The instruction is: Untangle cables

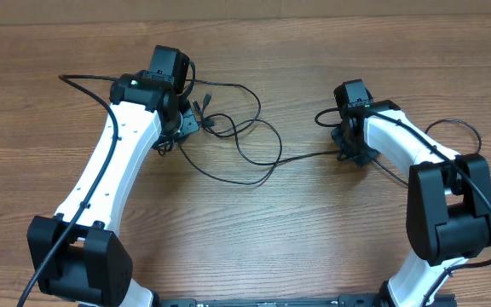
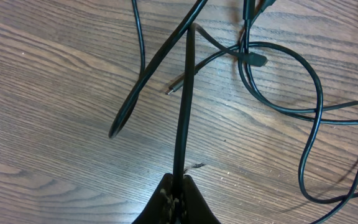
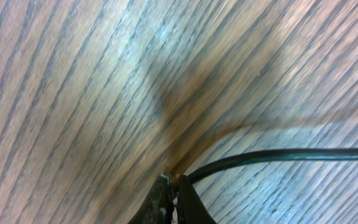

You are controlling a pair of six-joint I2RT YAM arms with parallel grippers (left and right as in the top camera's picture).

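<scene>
Cables (image 2: 182,124), black, on wooden table (image 2: 55,93)

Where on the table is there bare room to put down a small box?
Bare table lies between the left arm and right arm, nearer their bases than the cables. Crowded beside the left gripper, where they loop.

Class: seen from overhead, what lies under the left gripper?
Cables run out from beneath the left gripper across the table. Where they cross directly under it cannot be seen; the arm covers that.
</scene>
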